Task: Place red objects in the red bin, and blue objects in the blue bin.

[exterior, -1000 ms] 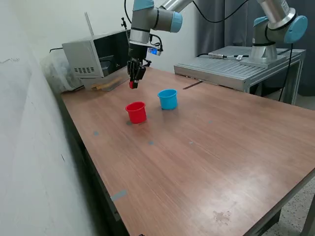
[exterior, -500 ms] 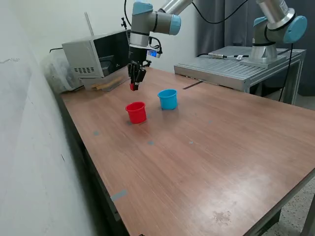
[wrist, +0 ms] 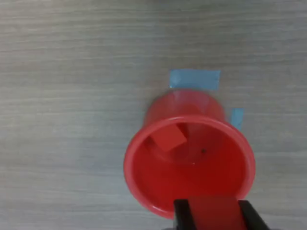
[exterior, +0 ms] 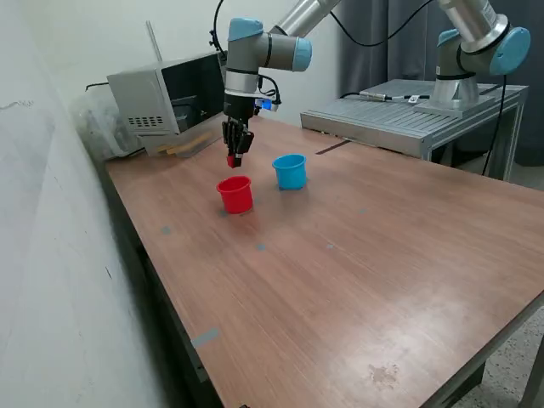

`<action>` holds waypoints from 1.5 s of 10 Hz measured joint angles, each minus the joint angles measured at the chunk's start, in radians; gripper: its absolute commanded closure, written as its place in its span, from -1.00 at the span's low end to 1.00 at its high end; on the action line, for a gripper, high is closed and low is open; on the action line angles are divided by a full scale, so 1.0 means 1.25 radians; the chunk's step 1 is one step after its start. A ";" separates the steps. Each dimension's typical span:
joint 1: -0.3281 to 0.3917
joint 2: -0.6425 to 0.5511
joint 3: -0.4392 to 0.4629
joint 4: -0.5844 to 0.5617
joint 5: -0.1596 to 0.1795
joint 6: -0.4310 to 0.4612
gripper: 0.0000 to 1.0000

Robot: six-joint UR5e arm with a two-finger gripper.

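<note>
One red cube was clamped between the gripper fingers, jaws closed on it, hanging just above the red bin, near its rim. Second red cube already sat inside the bin, directly below the jaws. Blue bin stood beside the red one, off to the side of the jaws.

Robotics lab, two robot arms, wooden workbench, metal platform
</note>
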 measured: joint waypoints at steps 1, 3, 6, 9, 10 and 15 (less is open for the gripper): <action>0.000 0.002 0.000 -0.005 0.000 0.000 -1.00; 0.001 0.005 0.001 -0.011 0.001 0.000 -1.00; 0.001 0.006 0.003 -0.014 0.001 0.000 -1.00; 0.001 0.005 0.006 -0.014 -0.001 0.000 -1.00; 0.001 -0.002 0.011 -0.010 -0.002 -0.001 -1.00; 0.021 -0.208 0.114 0.122 -0.009 -0.002 -1.00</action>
